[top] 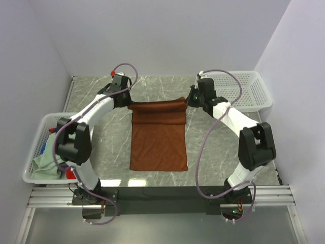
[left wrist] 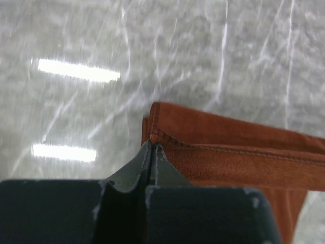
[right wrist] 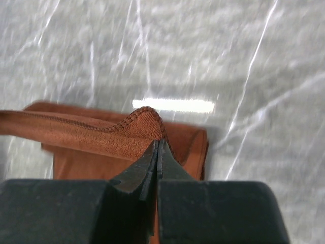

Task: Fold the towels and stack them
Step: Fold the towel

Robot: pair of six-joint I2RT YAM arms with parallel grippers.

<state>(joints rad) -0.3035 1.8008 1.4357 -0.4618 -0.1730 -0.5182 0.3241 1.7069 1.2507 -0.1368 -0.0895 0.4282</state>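
A rust-brown towel (top: 158, 140) lies lengthwise on the marble table, its far edge lifted off the surface. My left gripper (top: 127, 104) is shut on the far left corner of the towel (left wrist: 223, 152), the stitched hem pinched at the fingertips (left wrist: 152, 144). On the other side, my right gripper (top: 189, 100) is shut on the far right corner of the towel (right wrist: 96, 134), the hem curling over its tips (right wrist: 158, 143). The raised edge sags a little between the two grippers. More towels (top: 46, 161), pale green and bright-coloured, lie bunched in the left basket.
A white mesh basket (top: 38, 133) holding cloths stands at the table's left edge beside the left arm. Another white mesh basket (top: 251, 91) stands at the far right behind the right arm. White walls close in the table at the back and both sides.
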